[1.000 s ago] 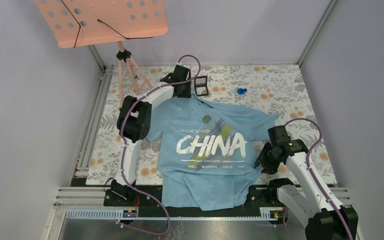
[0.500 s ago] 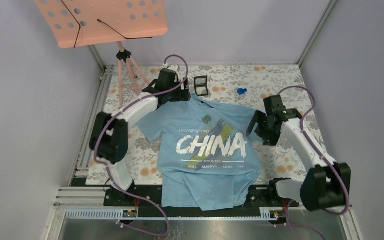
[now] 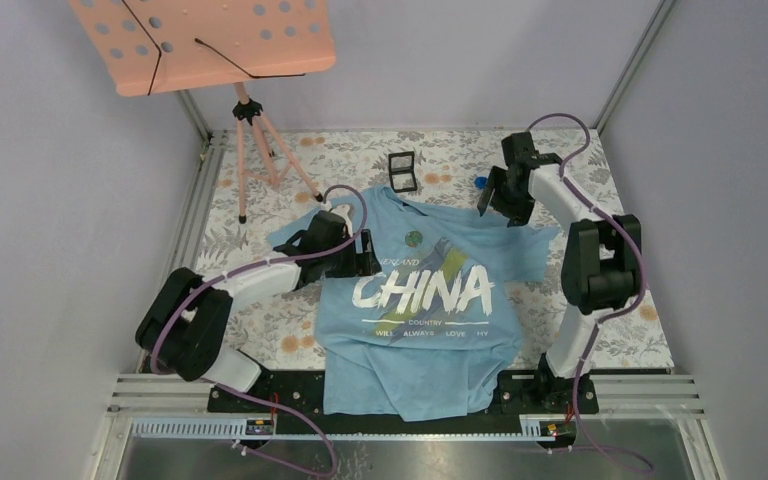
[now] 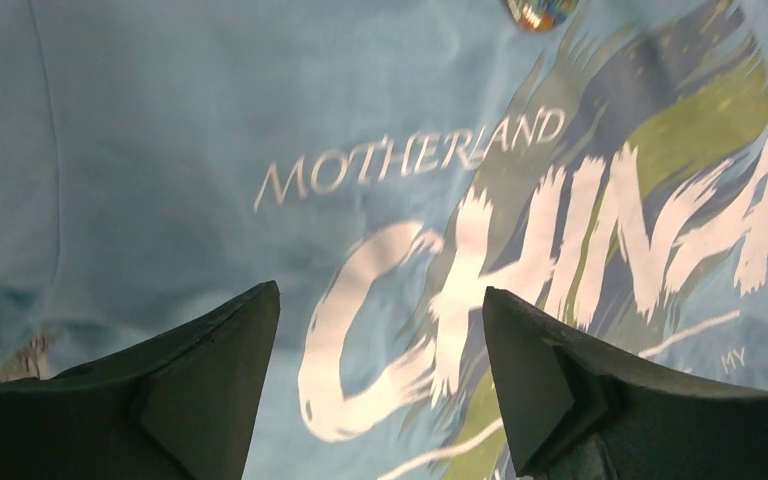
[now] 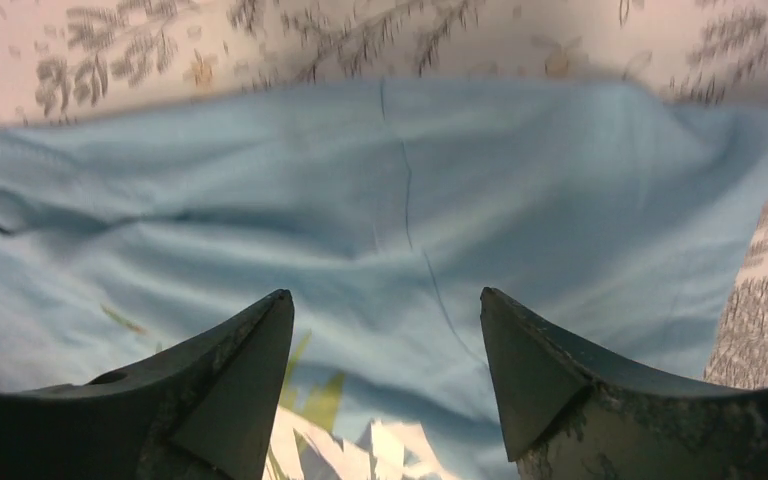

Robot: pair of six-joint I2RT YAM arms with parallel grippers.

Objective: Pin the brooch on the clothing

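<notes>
Shirt (image 3: 420, 330) lies flat on the floral cloth (image 3: 580, 160), collar far, hem near, down at the rail between the arm bases. Big white brush letters across the chest read "CHINA", with a yellow-green streak slashing through them. Above, in thin capitals, the left wrist view gives "MOTHERLAND" in full; from the top, the left arm covers its first letters. Under the big word comes small type: "COUNTRY" on one line, then "WILL ALWAYS LOVE" and a last short word that reads "MY" in the left wrist view.

And there's the brooch (image 3: 413, 238): a small round greenish disc on the chest, just near of the collar and just far of "MOTHERLAND". It peeks in at the top edge of the left wrist view too. Whether its pin goes through the fabric, I can't tell.

Left gripper (image 3: 365, 255) hangs over the left chest by the "C", fingers spread wide, nothing between them but print. Right gripper (image 3: 490, 200) is at the far right shoulder, spread wide as well and empty, with blue fabric and a seam below it and floral cloth beyond.

Blue trinket (image 3: 481, 182) sits on the cloth just far of that gripper. Black frame (image 3: 401, 170) lies far of the collar. Orange stand (image 3: 210, 40) is at far left.
</notes>
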